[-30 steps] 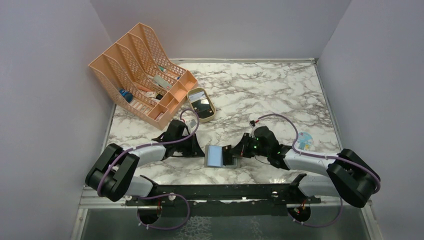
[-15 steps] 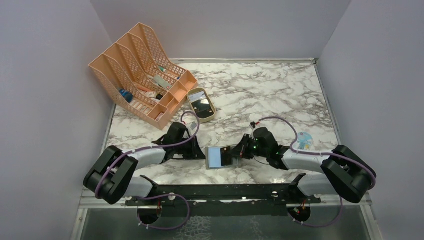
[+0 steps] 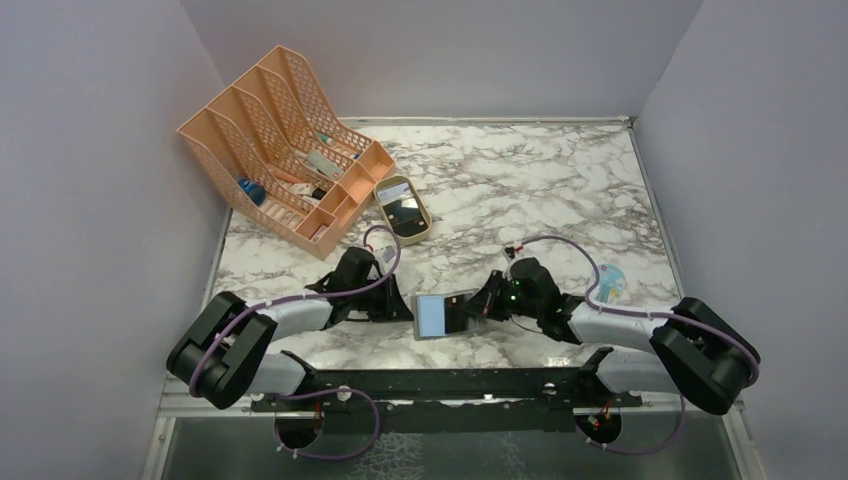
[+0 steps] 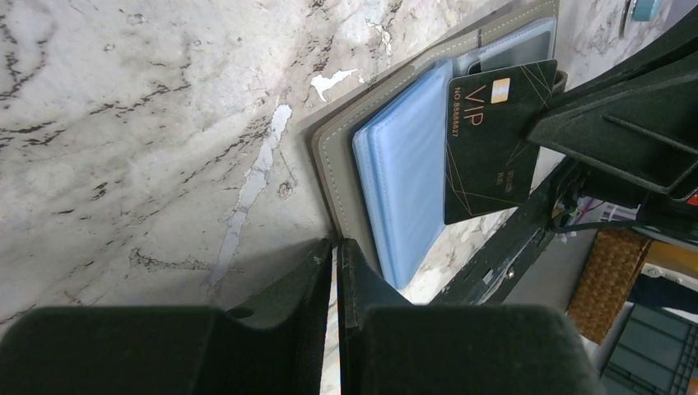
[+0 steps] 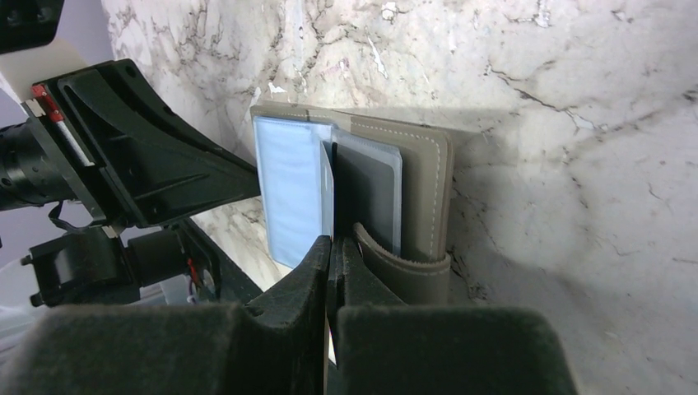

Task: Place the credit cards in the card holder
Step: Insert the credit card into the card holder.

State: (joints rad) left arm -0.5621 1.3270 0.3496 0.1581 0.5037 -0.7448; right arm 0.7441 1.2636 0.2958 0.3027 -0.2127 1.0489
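Right gripper clamped on one black card, card edge-on among blue pockets of one open grey wallet, wallet flat by middle of table near edge, left gripper fingers pressed together, tips at wallet's corner

We find the grey folding fabric card holder lying open on the white marble-patterned table, close to its near edge and about midway across. The left gripper sits just left of it, the right gripper just right. The black rectangular plastic credit card, pinched in the right gripper, is over the holder's right half. Far and left of the holder sits the tan oval tray, just beside the peach mesh plastic file rack at the far left.
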